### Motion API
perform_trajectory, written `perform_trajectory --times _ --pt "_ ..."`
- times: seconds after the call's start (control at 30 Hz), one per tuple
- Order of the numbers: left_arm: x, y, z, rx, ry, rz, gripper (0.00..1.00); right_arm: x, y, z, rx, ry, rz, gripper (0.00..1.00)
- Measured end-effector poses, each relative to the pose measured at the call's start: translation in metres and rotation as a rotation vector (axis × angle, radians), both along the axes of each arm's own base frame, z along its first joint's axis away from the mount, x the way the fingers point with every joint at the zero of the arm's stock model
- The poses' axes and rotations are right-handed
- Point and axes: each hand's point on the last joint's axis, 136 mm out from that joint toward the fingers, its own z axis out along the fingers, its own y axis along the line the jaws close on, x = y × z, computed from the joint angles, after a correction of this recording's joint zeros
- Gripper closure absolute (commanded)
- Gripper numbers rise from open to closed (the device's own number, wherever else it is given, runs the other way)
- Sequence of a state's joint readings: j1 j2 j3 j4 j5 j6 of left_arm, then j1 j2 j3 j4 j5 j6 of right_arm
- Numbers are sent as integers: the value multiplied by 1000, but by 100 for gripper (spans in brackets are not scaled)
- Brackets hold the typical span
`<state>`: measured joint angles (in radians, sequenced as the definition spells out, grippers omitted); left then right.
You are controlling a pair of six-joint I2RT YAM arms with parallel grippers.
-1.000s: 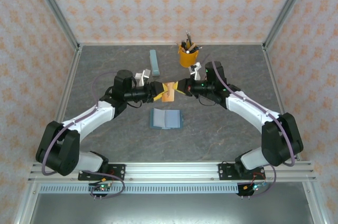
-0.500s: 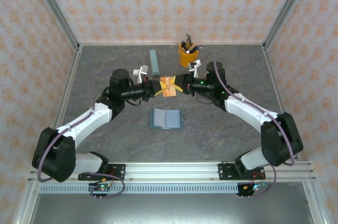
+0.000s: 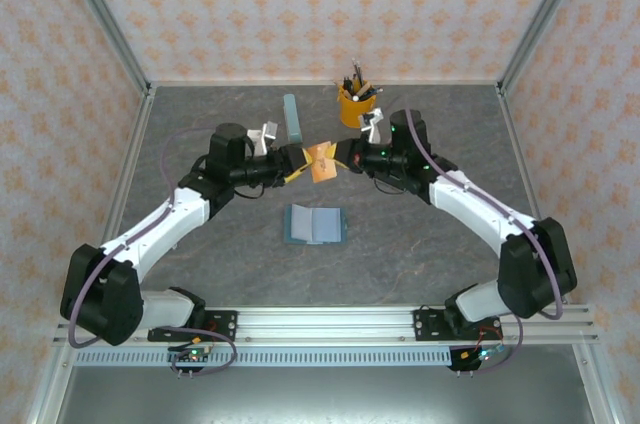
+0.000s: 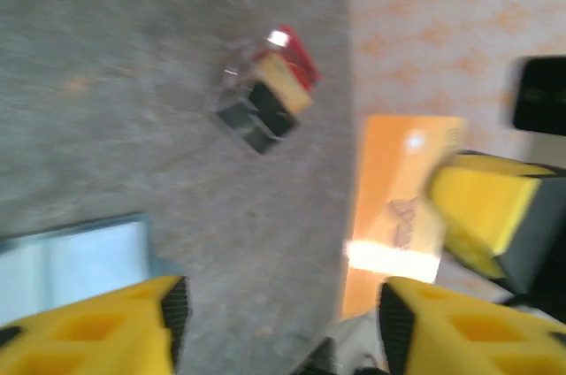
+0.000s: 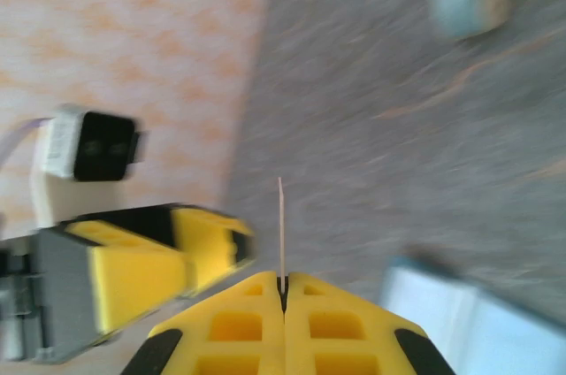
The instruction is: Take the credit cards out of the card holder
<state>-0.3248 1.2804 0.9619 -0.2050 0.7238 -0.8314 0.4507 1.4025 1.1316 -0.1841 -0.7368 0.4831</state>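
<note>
While the right gripper [image 3: 341, 157] nips the thin, likely slippery tan card [image 3: 321, 162] edgewise beyond the card holder [image 3: 314, 225], left gripper [image 3: 294, 162] stands open

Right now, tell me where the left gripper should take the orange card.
Take the card by its free end, opposite the end the right gripper pinches, coming from the left arm's side. It is thin and flat and juts out above the table, so the open left gripper should probably close across its two faces.
</note>
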Motion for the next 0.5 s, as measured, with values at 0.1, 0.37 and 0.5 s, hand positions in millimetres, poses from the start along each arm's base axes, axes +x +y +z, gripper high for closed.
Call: perform_trajectory --times 0.1,0.37,0.5 --pt "1 28 -14 154 37 71 23 18 -31 3 -236 -131 -79 100" --pt "-21 79 -56 466 146 110 3 49 -108 -23 -829 -325 -77 100" --pt "-27 90 -61 547 148 95 0 66 -141 -44 -985 -306 9 100"
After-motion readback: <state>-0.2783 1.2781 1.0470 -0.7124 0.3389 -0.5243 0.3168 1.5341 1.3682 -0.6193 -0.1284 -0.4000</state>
